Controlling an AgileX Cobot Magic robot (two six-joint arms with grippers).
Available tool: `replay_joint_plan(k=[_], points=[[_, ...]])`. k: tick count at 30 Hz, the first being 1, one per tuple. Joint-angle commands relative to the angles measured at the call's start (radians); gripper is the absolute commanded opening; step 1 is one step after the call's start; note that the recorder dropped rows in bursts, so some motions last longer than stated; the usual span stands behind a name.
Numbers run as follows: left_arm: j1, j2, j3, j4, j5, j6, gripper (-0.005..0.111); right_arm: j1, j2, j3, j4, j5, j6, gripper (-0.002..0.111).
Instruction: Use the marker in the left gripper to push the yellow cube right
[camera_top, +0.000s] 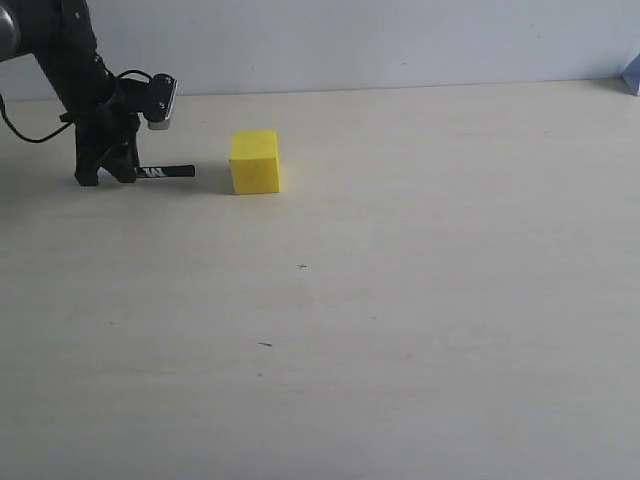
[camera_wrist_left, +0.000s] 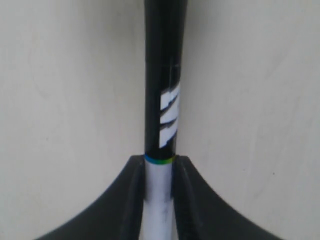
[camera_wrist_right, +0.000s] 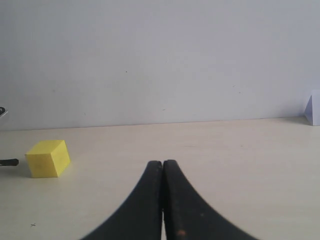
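Pale wooden tabletop (camera_top: 400, 350) runs back to a plain white wall (camera_top: 400, 40). Left of the yellow cube (camera_top: 255, 162), the left gripper (camera_top: 108, 176) clamps the marker (camera_top: 168, 172) by its white barrel. Its black cap points at the cube, the tip just short of it. The right gripper (camera_wrist_right: 163, 167), fingers pressed together on nothing, sits well apart from the cube.

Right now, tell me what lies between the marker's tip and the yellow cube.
Nothing: the exterior view shows only a bare strip of table between the marker and the yellow cube; they are apart.
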Motion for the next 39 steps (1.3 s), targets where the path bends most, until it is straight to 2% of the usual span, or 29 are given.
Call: replay_joint_plan(k=[1, 5, 13, 16, 23, 27, 31, 39], points=[[-0.007, -0.004, -0.029, -0.009, 0.003, -0.010, 0.000, 0.001, -0.005, 0.005, 0.000, -0.008, -0.002, 0.000], [-0.038, 0.002, -0.055, -0.009, -0.012, -0.012, 0.000, 0.001, -0.005, 0.005, 0.000, -0.008, -0.002, 0.000], [-0.153, 0.051, -0.143, -0.013, -0.017, -0.022, 0.000, 0.001, -0.005, 0.005, 0.000, -0.008, -0.002, 0.000], [-0.156, 0.061, -0.164, -0.013, -0.012, -0.028, 0.000, 0.001, -0.005, 0.005, 0.000, -0.008, -0.002, 0.000], [-0.099, 0.061, -0.170, -0.003, 0.046, -0.027, 0.000, 0.001, -0.005, 0.005, 0.000, -0.008, -0.002, 0.000], [-0.091, 0.061, -0.170, -0.003, 0.071, -0.025, 0.000, 0.001, -0.005, 0.005, 0.000, -0.008, -0.002, 0.000], [-0.109, 0.061, -0.170, -0.017, 0.073, -0.010, 0.000, 0.001, -0.005, 0.005, 0.000, -0.008, -0.002, 0.000], [-0.185, 0.061, -0.175, -0.022, 0.074, -0.001, 0.000, 0.001, -0.005, 0.005, 0.000, -0.008, -0.002, 0.000]])
